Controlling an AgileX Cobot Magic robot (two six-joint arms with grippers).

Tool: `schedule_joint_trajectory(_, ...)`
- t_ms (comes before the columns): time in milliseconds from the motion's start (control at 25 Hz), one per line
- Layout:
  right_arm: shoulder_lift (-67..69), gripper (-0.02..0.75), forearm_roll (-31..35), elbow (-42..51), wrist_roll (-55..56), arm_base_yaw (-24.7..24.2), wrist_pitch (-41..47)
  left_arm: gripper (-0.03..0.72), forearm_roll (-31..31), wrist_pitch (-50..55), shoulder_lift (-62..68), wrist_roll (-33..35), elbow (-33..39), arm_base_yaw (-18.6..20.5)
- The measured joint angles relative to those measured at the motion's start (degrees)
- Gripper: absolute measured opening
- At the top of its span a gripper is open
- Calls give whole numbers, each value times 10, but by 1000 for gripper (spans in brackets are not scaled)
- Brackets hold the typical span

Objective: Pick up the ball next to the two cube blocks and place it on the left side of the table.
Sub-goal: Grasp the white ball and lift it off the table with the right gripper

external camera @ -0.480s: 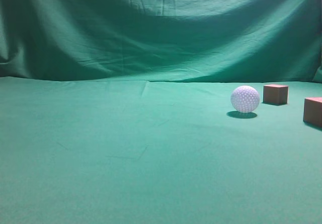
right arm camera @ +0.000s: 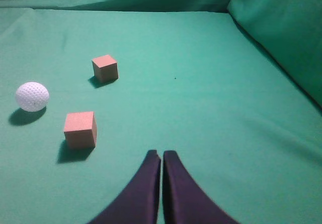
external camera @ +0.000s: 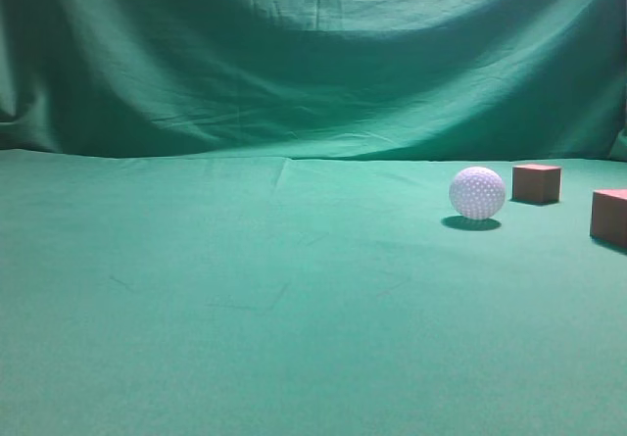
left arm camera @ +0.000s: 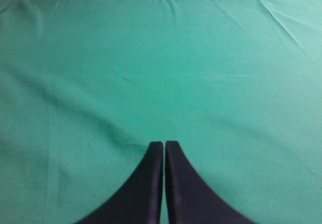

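A small white dimpled golf ball (external camera: 477, 192) is seen resting on the broad table (external camera: 245, 289) covered in green cloth, toward the right of the exterior view, with its shadow cast just beneath it. Two small reddish-brown plain-faced cubes are placed near it: the farther cube (external camera: 536, 182) is found at about 3 o'clock from the ball, close beside it but not touching, and the nearer cube (external camera: 609, 217) is set farther out, at about 4 o'clock, cut by the right edge of that view. In the right wrist view the ball (right arm camera: 31, 96) is shown at the left, with one cube (right arm camera: 105, 68) at about 2 o'clock from it and the other cube (right arm camera: 80, 129) at about 4 o'clock; all three are kept apart from one another. The right tool (right arm camera: 161, 154) is seen with its dark fingers pressed nearly together, holding nothing, above bare cloth and well apart from the ball, which lies at about 10 o'clock from its tips. The left tool (left arm camera: 164, 144) is likewise drawn narrow, its fingers almost meeting and holding nothing, over plain green cloth (left arm camera: 161, 58). A draped green backdrop (external camera: 313, 54) is hung behind the table.
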Motion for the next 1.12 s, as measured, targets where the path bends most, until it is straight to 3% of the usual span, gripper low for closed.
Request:
schedule_joint_trajectory(920,0,0,-36,0,-18,0,0,0,0,0,0,0,0,0)
schedule_joint_trajectory(1120,0,0,-35,1,-18,0,-76,0,0,0,0,0,0,0)
